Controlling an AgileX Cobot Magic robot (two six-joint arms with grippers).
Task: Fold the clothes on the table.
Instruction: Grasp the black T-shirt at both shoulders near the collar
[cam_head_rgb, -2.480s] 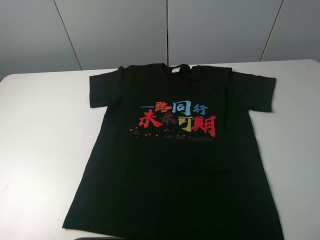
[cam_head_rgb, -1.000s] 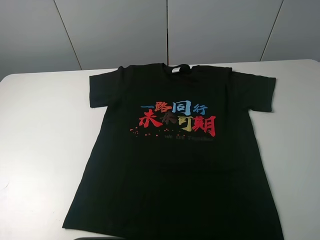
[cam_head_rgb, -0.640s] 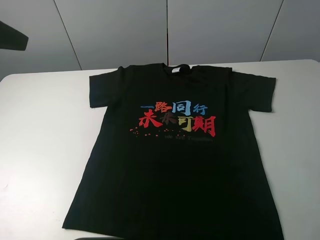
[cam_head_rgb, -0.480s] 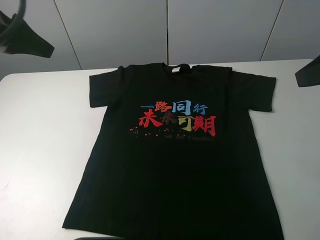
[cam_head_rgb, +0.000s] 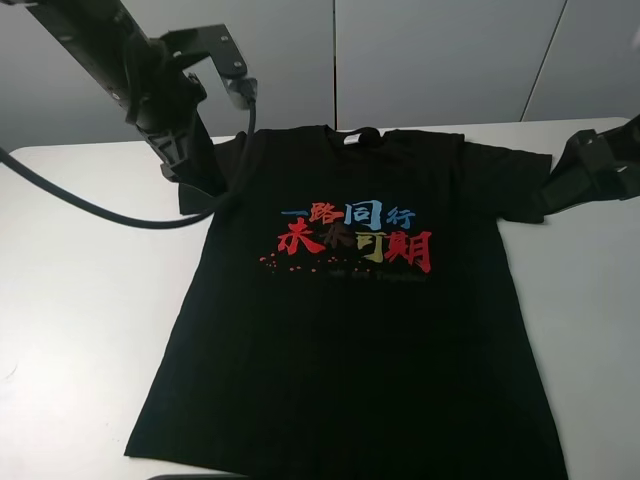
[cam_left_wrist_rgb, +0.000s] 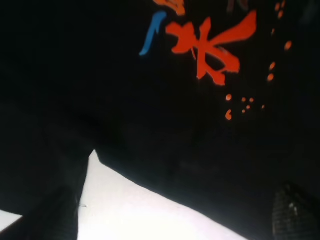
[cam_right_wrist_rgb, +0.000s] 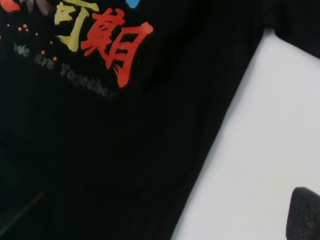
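Note:
The clothes (cam_head_rgb: 350, 330), a black T-shirt with red, blue and yellow characters on the chest, lie flat and face up on the white table (cam_head_rgb: 80, 280). My left gripper (cam_head_rgb: 200, 170) hangs over the shirt's left sleeve. In the left wrist view its fingertips (cam_left_wrist_rgb: 55, 217) stand wide apart above the black cloth (cam_left_wrist_rgb: 125, 90) and a wedge of table (cam_left_wrist_rgb: 140, 210), holding nothing. My right gripper (cam_head_rgb: 560, 185) is at the right sleeve's outer edge, open. One of its fingertips (cam_right_wrist_rgb: 305, 215) shows above bare table (cam_right_wrist_rgb: 260, 140) beside the shirt (cam_right_wrist_rgb: 125, 150).
A grey panelled wall (cam_head_rgb: 430, 60) runs behind the table's far edge. A black cable (cam_head_rgb: 90, 210) from the left arm loops above the table's left side. The shirt's hem reaches the table's near edge.
Both arms have come into view, the left from the upper left and the right from the right edge, and dropped toward the sleeves. The shirt has not moved.

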